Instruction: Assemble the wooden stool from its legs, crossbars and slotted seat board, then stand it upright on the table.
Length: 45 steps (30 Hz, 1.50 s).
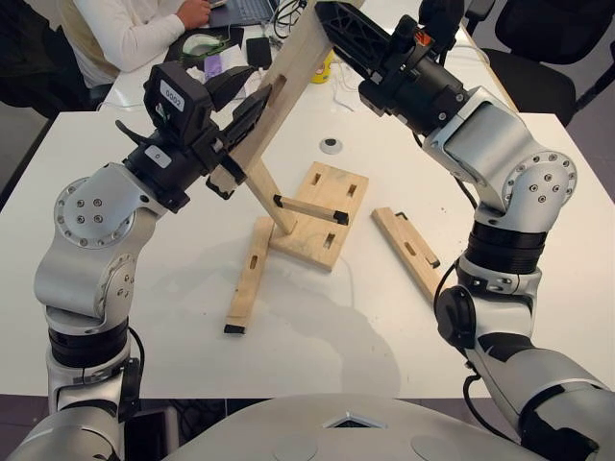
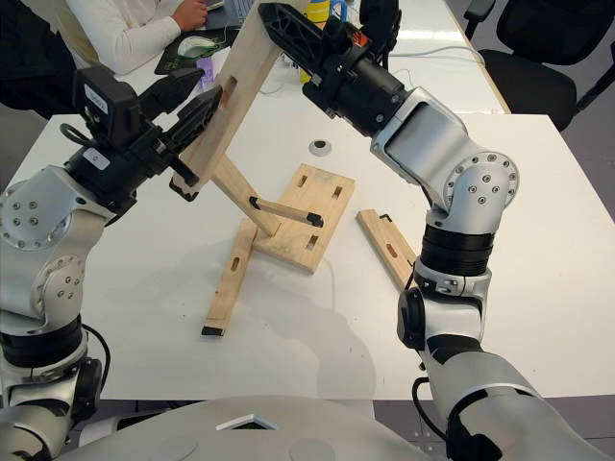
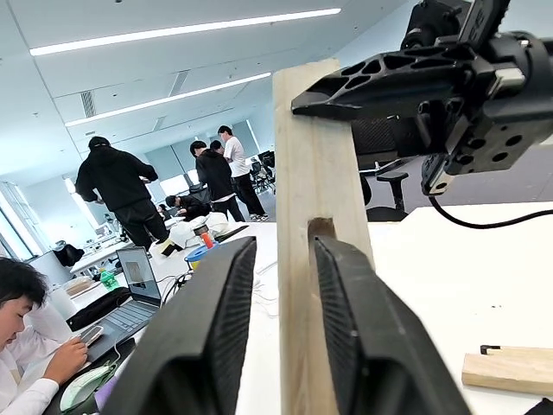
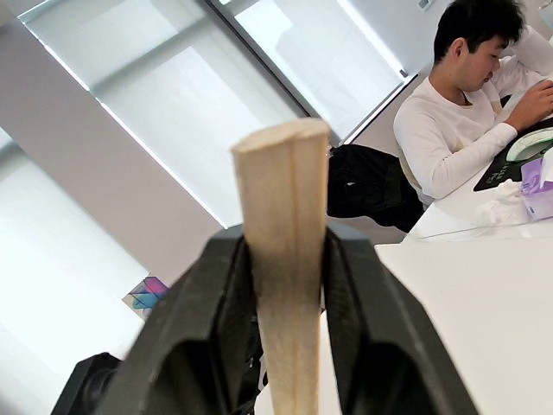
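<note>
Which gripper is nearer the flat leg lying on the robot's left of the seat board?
Left. The left gripper is open beside the low part of the raised leg, above the flat leg; the right gripper holds its high, far end.

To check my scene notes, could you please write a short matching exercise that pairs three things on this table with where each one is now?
Things:
1. raised leg
2. seat board
3. small round disc

Places:
A. on the table, beyond the seat board
B. tilted in the air, in the fingers of the right gripper
C. lying flat at mid-table

Pairs: 1-B, 2-C, 3-A
</note>
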{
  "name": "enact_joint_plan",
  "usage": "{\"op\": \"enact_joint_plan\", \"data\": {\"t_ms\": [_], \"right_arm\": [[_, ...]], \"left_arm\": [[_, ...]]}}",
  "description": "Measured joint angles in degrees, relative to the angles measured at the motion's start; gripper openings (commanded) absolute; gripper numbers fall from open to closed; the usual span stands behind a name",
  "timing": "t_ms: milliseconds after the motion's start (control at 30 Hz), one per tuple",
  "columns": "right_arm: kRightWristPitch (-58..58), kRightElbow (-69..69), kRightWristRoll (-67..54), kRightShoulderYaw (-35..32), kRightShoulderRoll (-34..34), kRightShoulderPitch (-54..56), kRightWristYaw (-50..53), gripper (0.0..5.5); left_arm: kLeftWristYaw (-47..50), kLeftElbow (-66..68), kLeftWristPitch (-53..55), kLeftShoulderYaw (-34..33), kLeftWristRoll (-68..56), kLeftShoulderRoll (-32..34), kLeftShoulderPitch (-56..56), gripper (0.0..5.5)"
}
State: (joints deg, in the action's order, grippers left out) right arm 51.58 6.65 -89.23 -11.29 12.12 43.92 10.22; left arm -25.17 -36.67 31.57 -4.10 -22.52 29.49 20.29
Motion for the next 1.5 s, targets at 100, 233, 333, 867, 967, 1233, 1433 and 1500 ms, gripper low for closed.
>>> {"op": "enact_joint_plan", "data": {"t_ms": [100, 233, 333, 867, 967, 1233, 1433, 1500], "right_arm": [[-0.6, 0.0, 1.4, 0.0, 0.2, 0.0, -0.6, 1.05], [-3.0, -0.8, 6.2, -1.2, 1.5, 0.0, -2.6, 1.05], [-7.4, -4.0, 10.1, -4.6, 2.6, 0.2, -3.4, 1.05], [-21.5, -17.9, 22.8, -17.5, 4.9, 2.2, -1.0, 1.04], [-22.1, -18.1, 23.7, -17.7, 4.5, 2.2, -1.4, 1.04], [-23.9, -13.1, 35.2, -13.7, 5.1, -1.8, -4.2, 1.04], [-24.2, -6.0, 46.0, -10.4, 5.6, -11.9, -3.5, 1.04], [-23.8, -3.3, 48.4, -10.3, 6.1, -15.1, -2.9, 1.04]], "left_arm": [[0.5, 0.1, 0.1, -1.3, -0.6, -0.1, 0.4, 1.48], [4.5, 3.8, -0.4, -6.7, -2.3, -2.3, 2.8, 1.48], [7.9, 9.8, -0.5, -12.7, -2.2, -2.3, 4.2, 1.48], [4.6, 42.0, -14.5, 10.5, 19.2, -5.3, -4.1, 1.48], [4.6, 51.4, -20.4, 13.7, 23.4, -6.9, 1.3, 1.48], [1.3, 62.8, -29.7, 18.2, 27.3, -12.2, 9.6, 1.48], [-2.7, 59.8, -30.0, 19.4, 28.1, -12.6, 9.3, 1.48], [-4.4, 53.5, -28.8, 19.9, 27.3, -13.1, 8.3, 1.48]]}}
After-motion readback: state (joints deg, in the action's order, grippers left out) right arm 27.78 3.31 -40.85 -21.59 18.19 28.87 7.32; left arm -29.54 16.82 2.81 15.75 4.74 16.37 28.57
